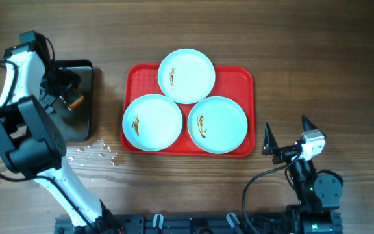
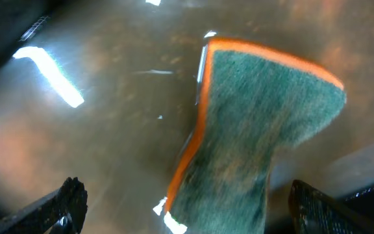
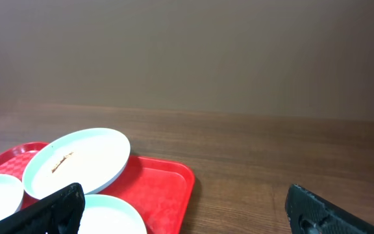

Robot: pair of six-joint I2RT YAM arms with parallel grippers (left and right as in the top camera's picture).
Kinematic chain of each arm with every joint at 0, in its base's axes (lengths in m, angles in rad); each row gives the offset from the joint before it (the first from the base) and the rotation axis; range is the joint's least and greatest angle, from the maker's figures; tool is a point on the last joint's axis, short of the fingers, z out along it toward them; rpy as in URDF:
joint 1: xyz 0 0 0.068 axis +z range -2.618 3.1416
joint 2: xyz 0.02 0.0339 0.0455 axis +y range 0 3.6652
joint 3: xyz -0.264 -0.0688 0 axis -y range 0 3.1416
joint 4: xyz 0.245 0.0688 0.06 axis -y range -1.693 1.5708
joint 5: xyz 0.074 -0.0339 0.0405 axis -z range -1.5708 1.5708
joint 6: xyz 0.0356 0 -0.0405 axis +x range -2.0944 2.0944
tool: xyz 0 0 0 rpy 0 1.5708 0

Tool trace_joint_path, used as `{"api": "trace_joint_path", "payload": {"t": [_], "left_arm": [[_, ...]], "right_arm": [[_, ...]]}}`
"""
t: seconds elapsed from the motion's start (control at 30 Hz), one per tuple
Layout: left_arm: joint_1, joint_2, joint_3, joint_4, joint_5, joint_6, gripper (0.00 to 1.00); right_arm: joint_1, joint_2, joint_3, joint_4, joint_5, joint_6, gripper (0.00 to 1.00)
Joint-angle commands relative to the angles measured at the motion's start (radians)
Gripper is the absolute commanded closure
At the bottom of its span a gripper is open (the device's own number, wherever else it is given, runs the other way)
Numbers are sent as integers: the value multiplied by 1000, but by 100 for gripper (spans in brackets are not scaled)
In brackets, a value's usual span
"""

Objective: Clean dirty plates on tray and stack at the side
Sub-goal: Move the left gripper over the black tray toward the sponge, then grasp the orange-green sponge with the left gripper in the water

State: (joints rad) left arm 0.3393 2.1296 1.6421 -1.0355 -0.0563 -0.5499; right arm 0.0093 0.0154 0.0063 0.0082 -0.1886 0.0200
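Three pale blue-white plates sit on the red tray point(image 1: 240, 77): one at the back point(image 1: 186, 76), one front left point(image 1: 152, 122), one front right point(image 1: 217, 124). Each has a brown smear near its centre. My left gripper point(image 1: 65, 91) hangs over the black pan point(image 1: 83, 123). In the left wrist view this gripper point(image 2: 193, 218) is open, and a green sponge with an orange edge point(image 2: 258, 130) lies in the wet pan between its fingers, clear of both. To the right of the tray, my right gripper point(image 1: 285, 123) is open and empty. Its own view shows the tray point(image 3: 167, 185) and the back plate point(image 3: 76, 162).
Water drops point(image 1: 89, 153) lie on the wooden table in front of the pan. The left arm's white body point(image 1: 24, 130) covers the table's left side. The right arm's base point(image 1: 317, 188) stands at the front right.
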Motion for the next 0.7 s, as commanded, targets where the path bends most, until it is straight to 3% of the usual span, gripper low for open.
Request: {"api": "trace_joint_path", "payload": {"t": [0.0,0.23,0.47,0.5,0.57,0.67], "left_arm": [[-2,10,7,72,112,76,3],[-39,68,5,71,108,68,26],[-40,93,-15,32,51,64,31],[-40,93,-15,31,51,64,37],[-40,93,-15,29,51,64,66],[-38,93,-15,25,51,64,96]], "right_arm": [[-4,-5,-1,5,8,-18,0],[-4,-5,-1,5,8,-17,0],[-4,-5,-1,5,8,-17,0],[-4,-5,-1,5,8,-17,0],[-4,-5,-1,5,8,-18,0],[-4,-5,-1,5,8,-17,0]]}}
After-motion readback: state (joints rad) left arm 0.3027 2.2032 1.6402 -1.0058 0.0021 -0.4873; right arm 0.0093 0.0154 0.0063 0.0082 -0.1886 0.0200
